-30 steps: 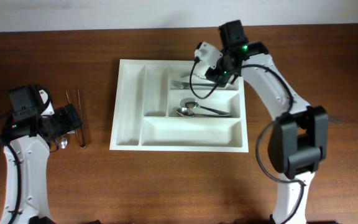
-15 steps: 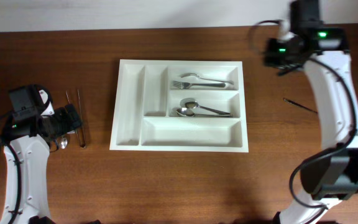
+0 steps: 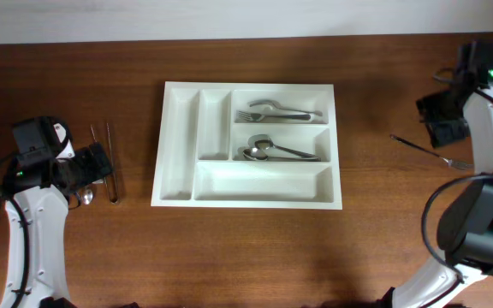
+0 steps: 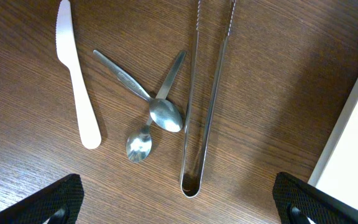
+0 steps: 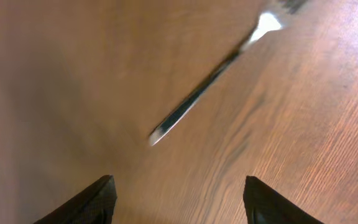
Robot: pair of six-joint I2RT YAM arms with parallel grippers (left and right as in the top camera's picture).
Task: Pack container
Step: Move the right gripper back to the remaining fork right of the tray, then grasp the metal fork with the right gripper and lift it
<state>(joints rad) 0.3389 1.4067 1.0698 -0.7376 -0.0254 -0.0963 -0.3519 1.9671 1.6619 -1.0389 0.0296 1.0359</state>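
container (image 3: 178,150) white | table (image 3: 255,257) brown woodgrain | knife (image 4: 76,81) white | tongs (image 4: 191,93) silver

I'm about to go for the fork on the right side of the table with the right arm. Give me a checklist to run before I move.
1. Right gripper open and empty: ok.
2. Fork lying free on the table, nothing on it: ok.
3. Fork between the fingers: not ok, it lies ahead of them.
4. Height above the table: cannot tell.
5. Room beside the forks in the tray: ok.
6. Left gripper open, apart from the tray: ok.
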